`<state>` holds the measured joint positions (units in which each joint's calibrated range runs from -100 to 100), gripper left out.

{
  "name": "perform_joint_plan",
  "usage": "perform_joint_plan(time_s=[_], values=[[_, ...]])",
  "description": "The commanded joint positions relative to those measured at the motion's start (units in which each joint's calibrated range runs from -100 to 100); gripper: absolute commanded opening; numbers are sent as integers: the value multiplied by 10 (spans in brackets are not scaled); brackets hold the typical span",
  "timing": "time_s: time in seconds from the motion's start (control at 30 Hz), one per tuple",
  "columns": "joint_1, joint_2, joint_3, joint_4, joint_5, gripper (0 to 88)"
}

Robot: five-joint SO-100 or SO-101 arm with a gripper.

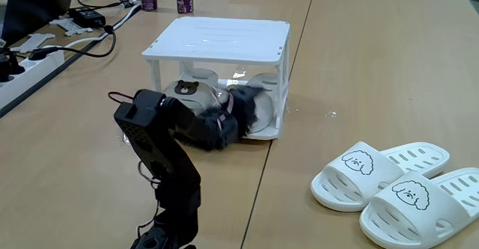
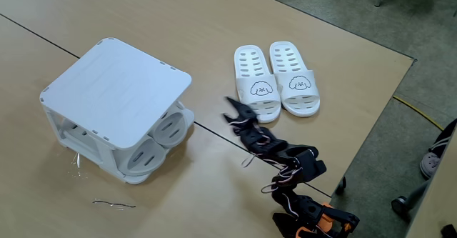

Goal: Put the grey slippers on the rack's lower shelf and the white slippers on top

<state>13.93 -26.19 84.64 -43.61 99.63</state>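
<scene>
Wooden tabletop carries the small white plastic two-tier rack, light grey rubber bear-face slippers already on its glossy lower shelf. Black gripper, fingers slightly spread and empty, should swing toward the white rubber dog-face slippers at one o'clock, straddling one strap squarely.

No readable text
No words, brands or numbers can be read; bottle labels at the bench's far edge are blurred.
</scene>
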Motion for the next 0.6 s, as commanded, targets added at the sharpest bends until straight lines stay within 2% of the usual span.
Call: perform_joint_plan(time_s=[0.0,0.13,0.2,0.43,0.57], values=[[101,-39,38,-33,4,261],[163,-19,90,-34,4,148],[190,4,119,-64,4,0],[197,134,85,-102,4,13],[197,284,-39,-155,4,131]])
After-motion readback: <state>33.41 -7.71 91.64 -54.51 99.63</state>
